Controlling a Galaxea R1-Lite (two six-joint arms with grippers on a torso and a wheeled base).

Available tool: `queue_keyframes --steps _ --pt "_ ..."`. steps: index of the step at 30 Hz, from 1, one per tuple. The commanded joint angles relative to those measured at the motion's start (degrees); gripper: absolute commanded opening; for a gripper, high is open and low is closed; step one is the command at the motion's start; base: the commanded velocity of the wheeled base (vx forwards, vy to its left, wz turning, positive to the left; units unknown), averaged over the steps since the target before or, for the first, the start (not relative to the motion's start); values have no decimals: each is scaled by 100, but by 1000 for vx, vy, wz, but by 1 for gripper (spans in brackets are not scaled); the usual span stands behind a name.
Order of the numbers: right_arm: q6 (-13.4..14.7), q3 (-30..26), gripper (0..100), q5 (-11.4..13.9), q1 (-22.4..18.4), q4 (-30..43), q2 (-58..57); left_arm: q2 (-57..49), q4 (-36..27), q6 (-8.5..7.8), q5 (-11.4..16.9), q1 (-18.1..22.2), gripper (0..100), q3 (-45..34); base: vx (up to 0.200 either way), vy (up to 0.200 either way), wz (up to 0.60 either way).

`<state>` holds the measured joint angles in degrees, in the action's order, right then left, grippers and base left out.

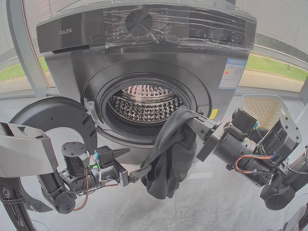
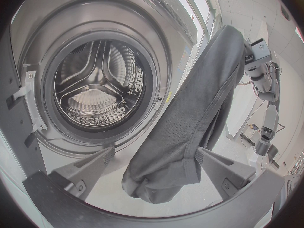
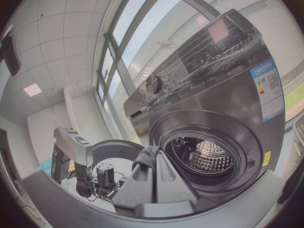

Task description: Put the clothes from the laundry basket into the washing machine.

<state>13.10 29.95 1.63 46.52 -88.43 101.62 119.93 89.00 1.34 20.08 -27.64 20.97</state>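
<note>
Ahead on the pale tiled floor, washing machine (image 1: 144, 64): dark grey front-loader, backed against tall windows, round opening facing forward.
Door (image 1: 51, 116): round, swung fully open to the left of the opening.
Drum (image 1: 146, 105): perforated steel with raised ribs, visible through the opening.
Laundry basket (image 1: 266, 106): pale, perforated, standing to the right of the machine, partly hidden behind the right arm.
Garment (image 1: 173, 151): dark grey cloth, hanging outside the machine in front of the lower right rim of the opening; top end draped over the right fingers, loose folds dropping towards the floor without reaching it, not inside the drum.
Right gripper (image 1: 190, 117): level with the lower right edge of the opening, fingers pressed together on the top of the garment, carrying it.
Left gripper (image 1: 136, 160): low, below the opening, fingers spread wide; lower hanging part of the garment between them, one fingertip (image 2: 199, 153) touching the cloth, the other fingertip apart from it.
</note>
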Motion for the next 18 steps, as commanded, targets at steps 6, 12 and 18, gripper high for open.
queue_keyframes --steps 6,12,18 --pt "-1 -25 0 12 -90 -8 -2 -233 21 -2 31 -5 100 -119 0 0 0" --pt "-10 -68 0 12 -11 -8 -55 -110 21 42 -13 30 100 109 0 0 0" --pt "-1 -77 0 109 33 1 -107 268 21 42 -21 21 100 338 0 0 0"
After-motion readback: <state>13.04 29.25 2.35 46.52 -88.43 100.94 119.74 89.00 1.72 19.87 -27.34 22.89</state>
